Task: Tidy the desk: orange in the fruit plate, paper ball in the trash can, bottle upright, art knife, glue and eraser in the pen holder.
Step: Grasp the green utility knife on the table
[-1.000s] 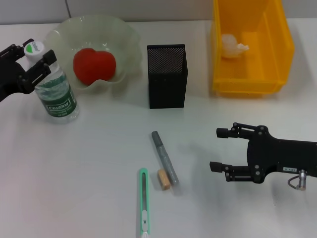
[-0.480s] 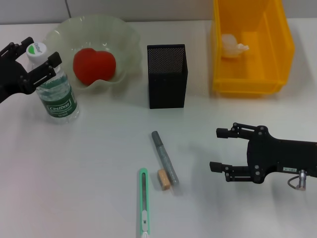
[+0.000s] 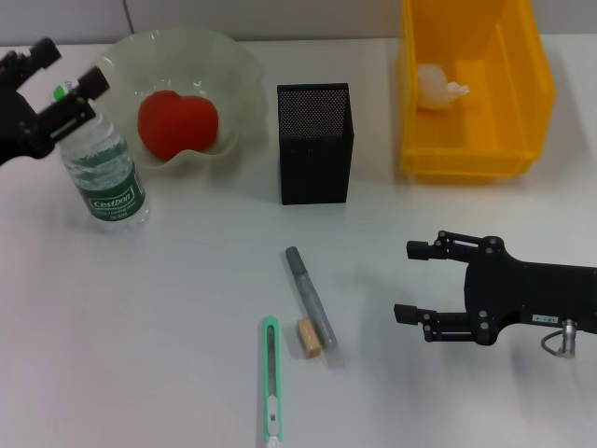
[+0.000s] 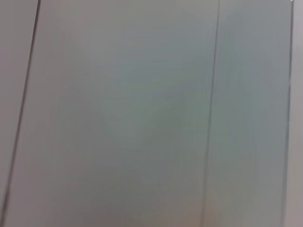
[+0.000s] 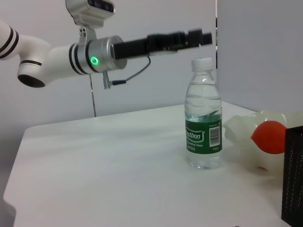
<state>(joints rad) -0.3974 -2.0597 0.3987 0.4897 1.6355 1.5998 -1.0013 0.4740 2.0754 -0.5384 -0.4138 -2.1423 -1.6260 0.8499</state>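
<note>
art knife (image 3: 270,383) tip cut off, left wrist view perhaps blurred wall

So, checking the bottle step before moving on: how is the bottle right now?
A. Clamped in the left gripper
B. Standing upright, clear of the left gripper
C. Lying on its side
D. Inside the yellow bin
B: the bottle stands on the table, the left gripper open above its cap.

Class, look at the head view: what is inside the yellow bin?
One crumpled white paper ball lies inside the yellow bin, towards its near left corner. The rest of the visible floor is bare; the front wall hides a strip behind it.
</note>
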